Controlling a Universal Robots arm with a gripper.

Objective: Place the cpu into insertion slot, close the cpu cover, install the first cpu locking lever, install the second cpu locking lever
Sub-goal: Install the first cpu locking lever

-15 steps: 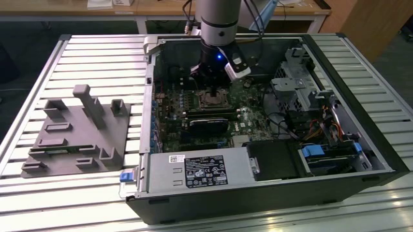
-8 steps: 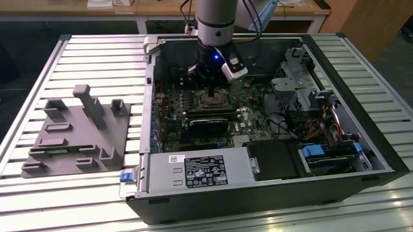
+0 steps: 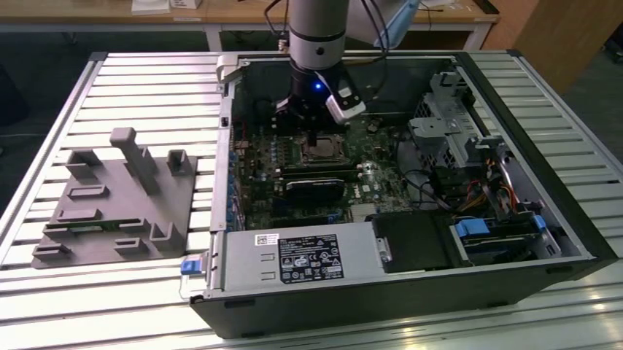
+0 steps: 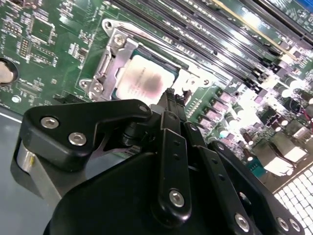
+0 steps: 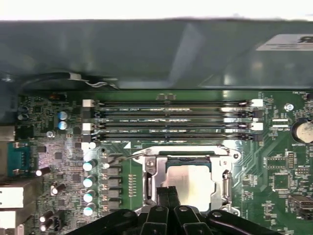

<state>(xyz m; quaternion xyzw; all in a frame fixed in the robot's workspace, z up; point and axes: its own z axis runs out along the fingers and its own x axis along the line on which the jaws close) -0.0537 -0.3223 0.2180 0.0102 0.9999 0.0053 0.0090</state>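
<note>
Slatted metal table with an open pc case lying on it and a grey fixture block off on the exterior view's left. Arm is reaching down into the case, gripper sitting right at the edge of the insertion slot, near the ram sticks. The cpu is in the slot, silver top facing up, and the cpu cover looks folded down around it, so I'd say we're on the locking lever part now. Jaws look pressed together with nothing obvious between them, though I can't tell if they're pinching a thin bit of wire. One lever pokes out past the cover's corner, can't say whether it's hooked. Whatever move follows calls for fine aim imo, that wire is skinny and crowded by capacitors
</note>
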